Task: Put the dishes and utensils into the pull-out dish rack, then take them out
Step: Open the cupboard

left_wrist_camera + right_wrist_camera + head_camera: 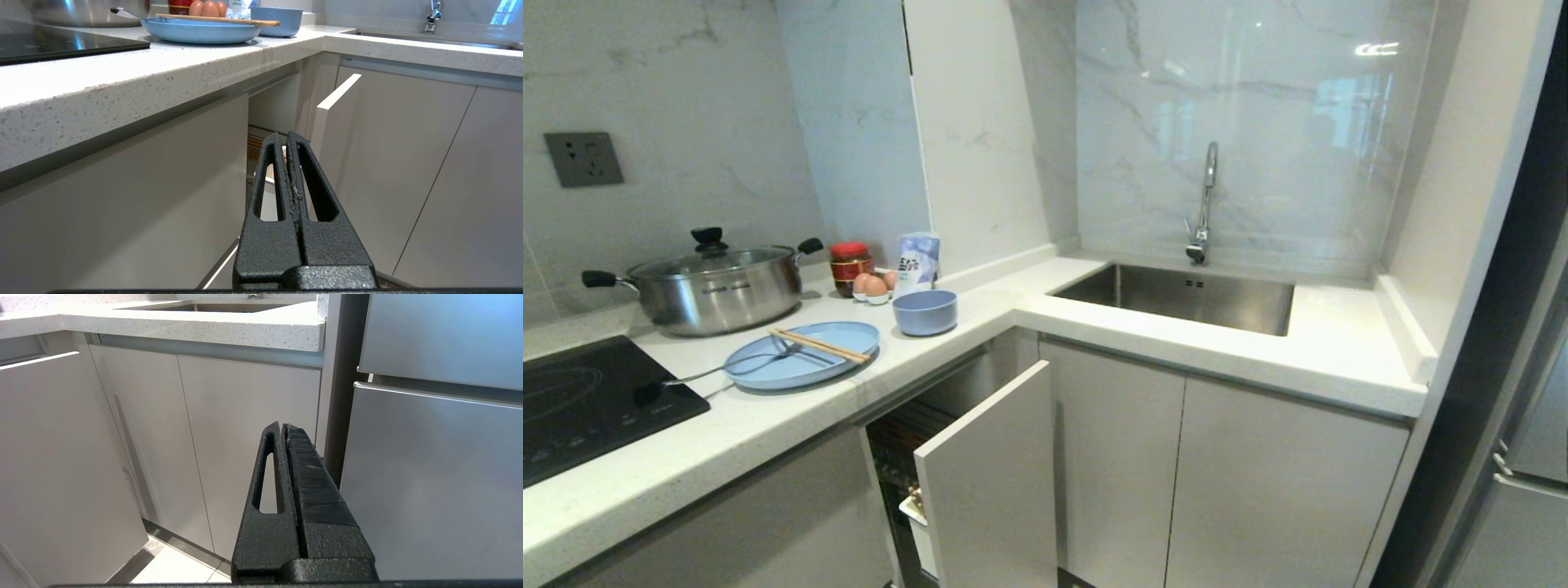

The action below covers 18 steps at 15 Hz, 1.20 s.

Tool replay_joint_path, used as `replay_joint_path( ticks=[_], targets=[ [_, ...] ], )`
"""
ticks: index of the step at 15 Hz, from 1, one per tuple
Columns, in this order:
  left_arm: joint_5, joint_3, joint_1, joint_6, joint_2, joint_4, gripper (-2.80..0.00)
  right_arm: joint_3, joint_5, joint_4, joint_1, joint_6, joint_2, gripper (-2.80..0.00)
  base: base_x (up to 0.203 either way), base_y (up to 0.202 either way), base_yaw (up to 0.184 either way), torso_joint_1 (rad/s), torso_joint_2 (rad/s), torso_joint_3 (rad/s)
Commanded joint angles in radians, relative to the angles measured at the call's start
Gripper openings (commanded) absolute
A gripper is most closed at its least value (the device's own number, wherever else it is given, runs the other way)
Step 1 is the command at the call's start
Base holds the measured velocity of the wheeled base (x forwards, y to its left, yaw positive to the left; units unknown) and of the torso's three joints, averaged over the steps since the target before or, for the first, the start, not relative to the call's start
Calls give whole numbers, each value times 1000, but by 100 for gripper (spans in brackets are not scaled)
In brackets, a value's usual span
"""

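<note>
A light blue plate (805, 353) lies on the white counter (727, 433), with wooden chopsticks (818, 345) and a slim silver utensil (719, 371) resting across it. A smaller blue bowl (925, 311) stands just right of the plate. Below the counter the pull-out dish rack (988, 482) is partly drawn out, its white front panel angled forward and a white box (915, 510) showing behind it. In the left wrist view my left gripper (286, 136) is shut and empty, below counter height, facing the rack's gap. My right gripper (282, 426) is shut and empty, facing the cabinet doors beside the fridge.
A steel pot with glass lid (715, 286), a red-lidded jar (850, 265), eggs (872, 287) and a carton (918, 261) stand behind the plate. A black cooktop (580, 400) is at left, a sink (1184, 296) with tap at right, a steel fridge (441, 457) far right.
</note>
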Motion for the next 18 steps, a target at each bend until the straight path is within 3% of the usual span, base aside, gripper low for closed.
replay_joint_path(
  ticks=[1,5,12,15,18],
  targets=[
    [-2,-23,0,0,1,-1,-280,2,0,0,0,0,0,-280,0,0,0,0,0,0],
    [-5,-365,-1,0,120,79,-280,0,0,0,0,0,0,-280,0,0,0,0,0,0],
    [-2,-1010,-24,-5,825,111,-280,0,0,0,0,0,0,-280,0,0,0,0,0,0],
    [1,-1188,-52,-47,1134,88,-280,1,0,0,0,0,0,-280,0,0,0,0,0,0],
    [25,-1289,-144,-89,1391,86,-280,0,0,0,0,0,0,-280,0,0,0,0,0,0]
  ],
)
